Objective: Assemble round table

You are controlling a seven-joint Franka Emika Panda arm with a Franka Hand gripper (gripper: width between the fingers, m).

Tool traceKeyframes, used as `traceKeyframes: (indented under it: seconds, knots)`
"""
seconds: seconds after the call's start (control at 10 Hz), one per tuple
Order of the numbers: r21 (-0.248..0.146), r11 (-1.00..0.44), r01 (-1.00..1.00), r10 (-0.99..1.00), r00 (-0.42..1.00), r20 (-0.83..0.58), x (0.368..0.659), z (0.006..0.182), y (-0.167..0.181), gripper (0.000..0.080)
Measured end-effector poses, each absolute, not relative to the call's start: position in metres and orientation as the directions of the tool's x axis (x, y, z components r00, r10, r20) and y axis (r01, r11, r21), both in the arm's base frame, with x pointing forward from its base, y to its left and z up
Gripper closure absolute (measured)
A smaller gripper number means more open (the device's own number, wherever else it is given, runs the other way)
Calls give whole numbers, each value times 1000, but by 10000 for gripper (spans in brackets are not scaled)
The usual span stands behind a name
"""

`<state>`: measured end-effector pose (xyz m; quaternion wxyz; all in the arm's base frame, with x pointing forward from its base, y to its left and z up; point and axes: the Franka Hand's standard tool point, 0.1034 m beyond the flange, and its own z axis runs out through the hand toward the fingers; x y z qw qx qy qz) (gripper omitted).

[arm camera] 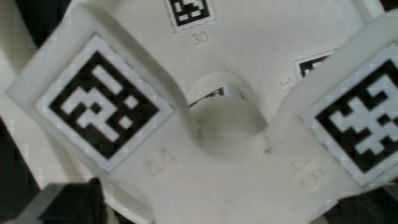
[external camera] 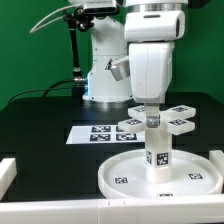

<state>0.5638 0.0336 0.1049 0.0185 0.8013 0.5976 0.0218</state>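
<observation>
Cross-shaped foot piece (external camera: 153, 123) atop upright cylinder leg (external camera: 157, 147), on round disc (external camera: 120, 172), black worktop (external camera: 45, 125), marker board (external camera: 100, 133) behind, green backdrop. End effector (external camera: 148, 104) above foot; spread.

The black counter (external camera: 40, 125) carries the large rimmed round disc (external camera: 125, 180) at its 6 o'clock edge. The marker board (external camera: 95, 134) lies flat at centre. White border rails (external camera: 8, 175) sit along the 7 o'clock corner.
</observation>
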Motion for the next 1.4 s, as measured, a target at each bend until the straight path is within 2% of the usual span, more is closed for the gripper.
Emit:
traceKeyframes:
  seconds: [0.1,0.2,0.3,0.4,0.7,1.0,1.4]
  knots:
    - [56,-286,957,958,286,13,564,105,33,151]
    - [56,-286,957,958,285,13,564,105,33,253]
    - [57,-286,956,958,286,13,564,105,32,253]
    - [57,-287,956,958,286,13,564,105,32,359]
    - [56,-299,953,954,299,14,564,105,32,359]
    - [51,-531,846,847,531,29,564,105,32,358]
    - [8,-904,428,428,902,57,561,104,36,357]
